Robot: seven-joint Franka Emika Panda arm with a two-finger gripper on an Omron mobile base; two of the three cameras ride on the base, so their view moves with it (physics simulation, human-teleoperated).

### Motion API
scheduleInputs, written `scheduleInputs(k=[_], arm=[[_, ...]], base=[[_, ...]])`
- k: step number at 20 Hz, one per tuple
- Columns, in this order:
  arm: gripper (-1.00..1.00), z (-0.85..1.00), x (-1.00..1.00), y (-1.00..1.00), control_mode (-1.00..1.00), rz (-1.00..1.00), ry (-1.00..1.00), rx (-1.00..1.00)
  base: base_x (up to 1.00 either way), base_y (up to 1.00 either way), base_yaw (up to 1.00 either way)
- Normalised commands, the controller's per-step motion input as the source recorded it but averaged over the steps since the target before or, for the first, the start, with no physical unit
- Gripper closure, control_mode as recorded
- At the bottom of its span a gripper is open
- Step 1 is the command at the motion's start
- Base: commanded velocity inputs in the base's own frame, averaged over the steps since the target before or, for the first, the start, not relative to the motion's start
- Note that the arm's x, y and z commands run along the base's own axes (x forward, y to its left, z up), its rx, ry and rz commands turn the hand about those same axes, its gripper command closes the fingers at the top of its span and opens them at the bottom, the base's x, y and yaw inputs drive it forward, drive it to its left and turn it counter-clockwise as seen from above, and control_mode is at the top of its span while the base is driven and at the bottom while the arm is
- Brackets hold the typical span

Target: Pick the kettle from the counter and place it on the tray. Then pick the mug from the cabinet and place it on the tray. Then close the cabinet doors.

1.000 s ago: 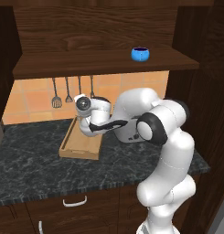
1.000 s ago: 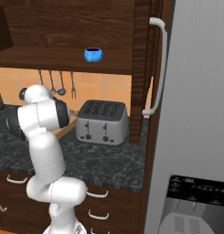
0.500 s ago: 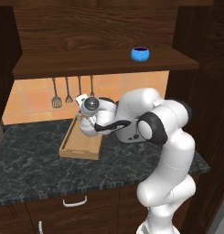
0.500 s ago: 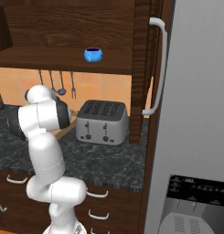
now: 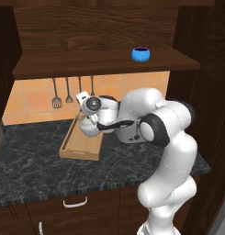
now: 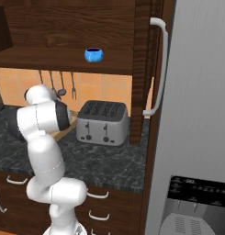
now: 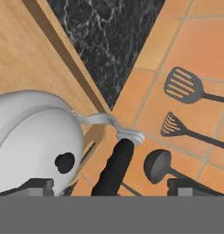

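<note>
Squat silver-white kettle (image 7: 33,137) on light-wood tray (image 7: 22,55), dark arched handle — knobbed lid, jaws spread wide, gripping nothing

Kettle (image 7: 35,137) cut off by the left and bottom edges in my hand view; its dark handle (image 7: 114,167) runs out of sight at the bottom. From the left base view my forearm covers most of the kettle and the tray's (image 5: 79,148) far end. Toaster (image 5: 128,133) mostly hidden behind my arm there. Utensil (image 7: 189,87) shafts are clipped at the right edge. My hand's (image 7: 109,185) fingertips barely show; probably spread either side of the handle, contact unclear.
</note>
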Motion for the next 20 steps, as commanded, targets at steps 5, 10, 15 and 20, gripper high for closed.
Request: scheduleInputs(k=[5,10,15,20], arm=[[-1.0,0.03,-0.27,0.09,-1.0,0.0,-0.01,0.0],[-1.0,0.15,-0.35,0.11,-1.0,0.0,0.0,0.0],[-1.0,0.22,-0.48,0.0,-1.0,0.01,0.01,-0.02],[-1.0,0.33,-0.51,-0.04,-1.0,0.06,0.01,-0.07]], base=[[0.0,0.0,0.0],[0.0,0.0,0.0],[0.0,0.0,0.0],[0.0,0.0,0.0]])
